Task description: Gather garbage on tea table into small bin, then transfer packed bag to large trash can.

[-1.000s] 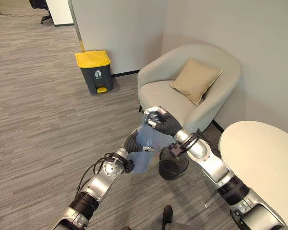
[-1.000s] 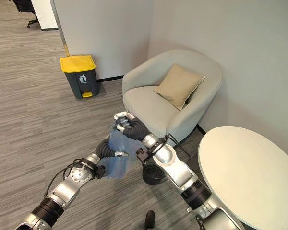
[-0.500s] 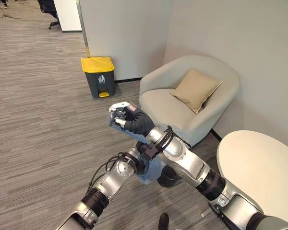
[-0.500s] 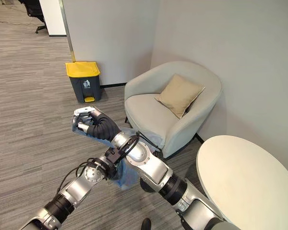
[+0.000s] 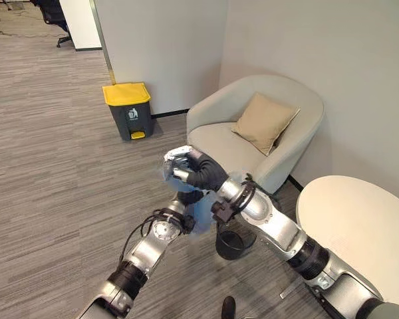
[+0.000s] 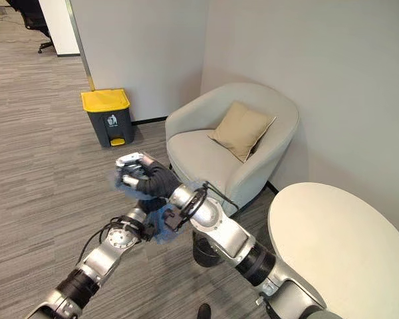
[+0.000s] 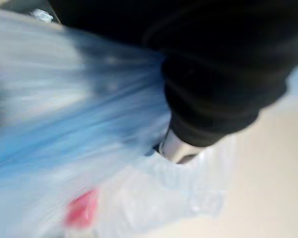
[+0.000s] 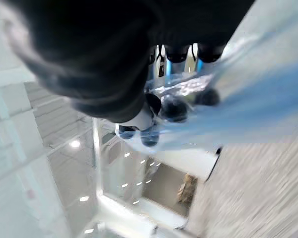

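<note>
A translucent blue garbage bag hangs in the air between my two hands, above and left of the small black bin on the floor. My right hand is curled round the bag's gathered top, and the plastic shows pinched under its fingertips. My left hand sits just below it against the bag's side, partly hidden by the film. Something red shows inside the bag. The large grey trash can with a yellow lid stands by the wall, further off to the left.
A beige armchair with a tan cushion stands against the wall right behind the hands. The round white tea table is at the right. Open grey striped floor lies between the hands and the large can.
The camera has shifted. My right hand has lifted the bag's top higher and to the left, away from the small bin; the left hand has followed beneath it.
</note>
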